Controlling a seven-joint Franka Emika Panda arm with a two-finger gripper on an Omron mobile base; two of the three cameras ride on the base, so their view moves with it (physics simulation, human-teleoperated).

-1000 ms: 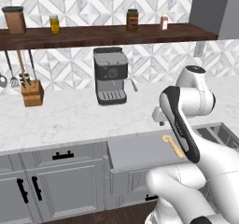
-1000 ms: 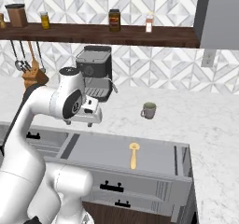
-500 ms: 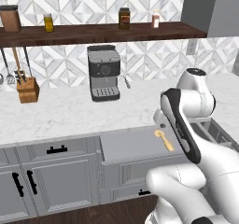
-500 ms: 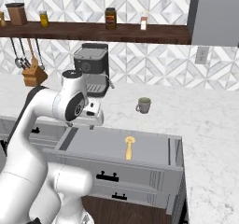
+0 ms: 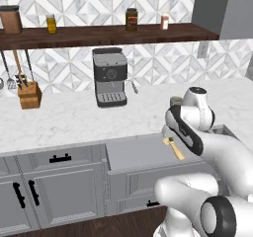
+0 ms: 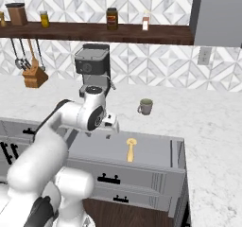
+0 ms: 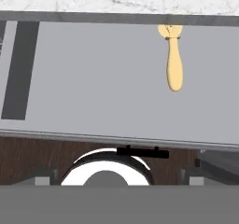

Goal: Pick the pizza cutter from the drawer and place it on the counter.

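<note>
Drawer (image 6: 156, 150) stands pulled out below the counter (image 6: 208, 126). Pizza cutter (image 6: 131, 149) lies flat on the drawer's grey floor, nothing touching it.

Orientation: in the right base view the long axis runs front to back, wheel end toward the counter edge, handle end toward the panelled drawer front. Hand view agrees: pizza cutter (image 7: 173, 59) has its wheel end up against the drawer's back edge under the marble lip, with the tan handle pointing away from it. In the left base view the pizza cutter (image 5: 173, 147) reads as a diagonal, its wheel end partly behind a gripper finger.

Position in drawer: in the rear half of the floor; in the hand view it sits right of centre, and wide bare floor lies to its left.

Edges: drawer side wall stands up on the right in the right base view, apart from the tool. Back edge is tight against the wheel end. Bare floor lies on the handle's other sides.

Gripper (image 6: 109, 125) hangs over the left part of the open drawer, apart from the pizza cutter. Finger opening: wide, as the hand view shows.

On the counter behind: coffee machine (image 6: 93, 70) and a green-grey mug (image 6: 145, 107), the mug nearest the drawer. Marble right of the mug is bare.
</note>
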